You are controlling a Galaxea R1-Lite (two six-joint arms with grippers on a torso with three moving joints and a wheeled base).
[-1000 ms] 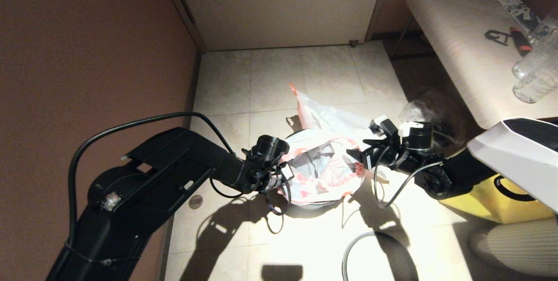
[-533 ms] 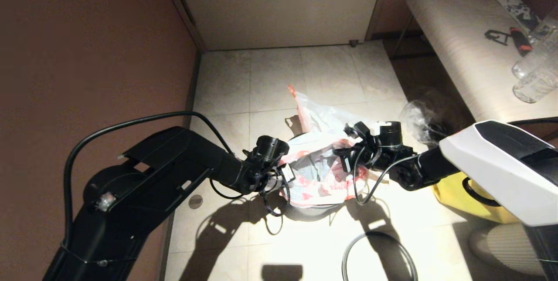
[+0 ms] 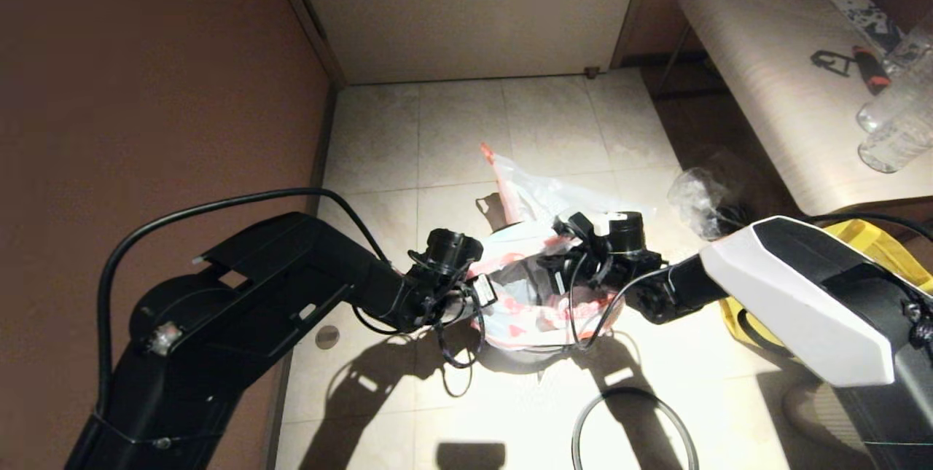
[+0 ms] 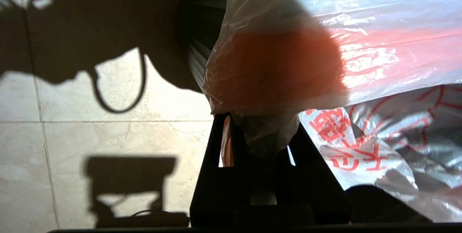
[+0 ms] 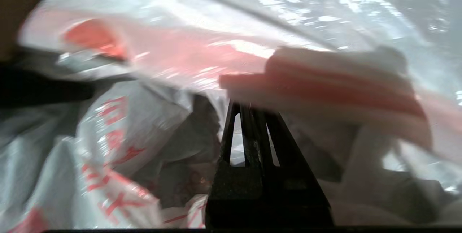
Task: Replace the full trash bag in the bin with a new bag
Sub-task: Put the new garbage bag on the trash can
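Going left to right in the head view, the left gripper [image 3: 487, 294] sits at the nine o'clock edge of the bin [image 3: 510, 347], its fingers pinching a bunched fold of see-through plastic with an orange-pink strip, part of the new bag [image 3: 543, 197]. In the left wrist view the black ribbed bin wall [image 4: 196, 45] shows behind that fold, and the fingers [image 4: 216, 160] stand narrowly apart with film [image 4: 267, 132] gathered between them.

The bin, one in number, stands on the tiled floor [image 3: 452, 135] at the centre. Inside its mouth lies crumpled milky plastic with red characters, the new bag [image 3: 521, 310], with the clear film draped over the rim and rising toward twelve o'clock.

The right gripper [image 3: 557, 277] hangs over the bin's three o'clock side, its fingers [image 5: 249, 135] pressed together; whether film is caught between them cannot be told.

Further right, at about two o'clock, lies one clear bag with dark contents [image 3: 703, 197]; one yellow tote bag [image 3: 885, 251] shows behind the right arm. A bench [image 3: 765, 69] fills the upper right.
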